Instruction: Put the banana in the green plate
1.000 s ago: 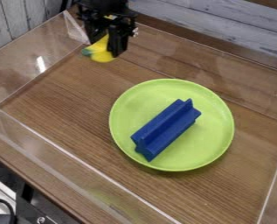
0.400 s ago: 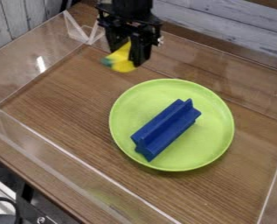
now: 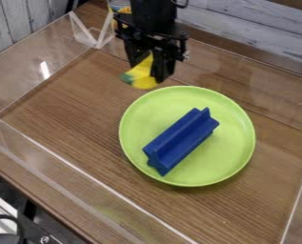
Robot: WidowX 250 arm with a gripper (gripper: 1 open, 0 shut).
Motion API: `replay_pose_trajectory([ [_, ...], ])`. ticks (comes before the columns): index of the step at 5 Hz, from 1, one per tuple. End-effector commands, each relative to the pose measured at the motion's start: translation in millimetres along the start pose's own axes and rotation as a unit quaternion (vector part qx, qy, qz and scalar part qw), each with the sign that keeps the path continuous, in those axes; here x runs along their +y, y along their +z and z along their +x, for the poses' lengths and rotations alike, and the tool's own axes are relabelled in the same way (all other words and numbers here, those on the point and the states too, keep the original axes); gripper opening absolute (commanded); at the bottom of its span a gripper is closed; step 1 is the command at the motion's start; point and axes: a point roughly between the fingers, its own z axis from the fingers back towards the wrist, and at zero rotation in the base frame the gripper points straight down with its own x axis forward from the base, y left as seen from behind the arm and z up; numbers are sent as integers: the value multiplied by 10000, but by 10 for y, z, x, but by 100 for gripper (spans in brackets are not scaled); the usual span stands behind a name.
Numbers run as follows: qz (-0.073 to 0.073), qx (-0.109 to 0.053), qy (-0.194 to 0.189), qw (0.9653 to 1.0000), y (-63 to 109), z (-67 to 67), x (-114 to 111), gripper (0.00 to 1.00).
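Observation:
The small yellow banana (image 3: pixel 142 73) hangs between the black fingers of my gripper (image 3: pixel 153 69), which is shut on it. It is held above the wooden table, just past the far left rim of the green plate (image 3: pixel 230 151). The plate is large, round and lime green, lying at the middle right of the table. My arm comes down from the top of the view and hides part of the banana.
A blue ridged block (image 3: pixel 180 140) lies diagonally across the plate's middle. Clear acrylic walls (image 3: pixel 39 57) enclose the wooden table (image 3: pixel 64 124) on all sides. Bare wood shows to the left of and in front of the plate.
My gripper has carried the banana from the far left corner rightward and toward the plate, ending at the plate's far rim. Plate and blue block have stayed put.

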Motion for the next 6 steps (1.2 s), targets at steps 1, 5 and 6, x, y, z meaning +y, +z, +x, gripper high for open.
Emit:
replay_pose_trajectory([
  [1,89,-392,-44,9992,128,8,-69,0],
  [5,124,-419,49,9990,7,-18,-75,100],
  [6,123,-404,107,9990,20,-40,-50,100],
])
